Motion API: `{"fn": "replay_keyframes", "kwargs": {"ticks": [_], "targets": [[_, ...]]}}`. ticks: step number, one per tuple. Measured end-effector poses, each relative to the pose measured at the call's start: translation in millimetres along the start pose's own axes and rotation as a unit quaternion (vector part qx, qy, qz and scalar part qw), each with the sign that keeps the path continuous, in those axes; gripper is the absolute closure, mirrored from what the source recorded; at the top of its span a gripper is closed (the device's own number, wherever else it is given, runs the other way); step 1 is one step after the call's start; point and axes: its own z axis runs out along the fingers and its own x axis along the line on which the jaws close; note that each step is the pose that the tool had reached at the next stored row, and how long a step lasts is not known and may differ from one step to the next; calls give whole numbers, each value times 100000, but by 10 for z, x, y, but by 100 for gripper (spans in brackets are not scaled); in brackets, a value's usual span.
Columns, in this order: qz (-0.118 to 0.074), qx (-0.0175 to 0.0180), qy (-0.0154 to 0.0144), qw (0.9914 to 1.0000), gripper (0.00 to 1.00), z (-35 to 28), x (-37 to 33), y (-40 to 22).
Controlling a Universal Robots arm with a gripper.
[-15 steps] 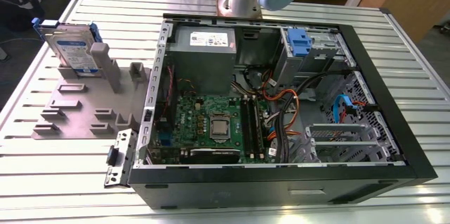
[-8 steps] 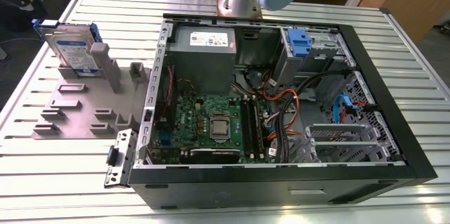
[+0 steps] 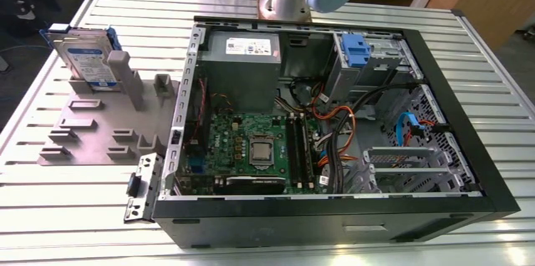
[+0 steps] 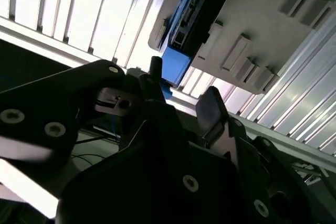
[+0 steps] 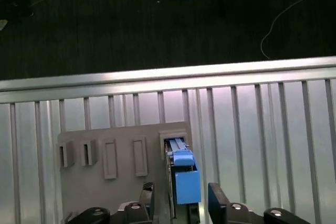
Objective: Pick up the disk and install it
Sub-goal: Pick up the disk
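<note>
Standing on edge in the end slot of the grey holder (image 3: 92, 129), the disk (image 3: 84, 53) occupies the holder's corner farthest from the open computer case (image 3: 334, 122), which rests beside the holder on the slatted surface (image 3: 67, 216). In both wrist views the claw (image 5: 181, 203) hangs over that same slot, its fingers (image 5: 218, 200) spread apart and gripping nothing. The disk's blue-framed edge (image 5: 184, 179) lies just beyond the fingertips, lined up with the gap between them (one finger to each flat face). Its long edge runs straight away from the claw along the holder's side. I judge there is no contact yet.
</note>
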Motion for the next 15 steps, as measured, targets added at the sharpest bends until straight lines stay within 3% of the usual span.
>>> {"fn": "replay_keyframes", "kwargs": {"ticks": [2,3,15], "targets": [[-675,-27,17,99998,47,20,-8,1],[-985,-28,19,99995,41,34,-11,0],[-3747,-19,73,99930,41,245,-20,3]]}}
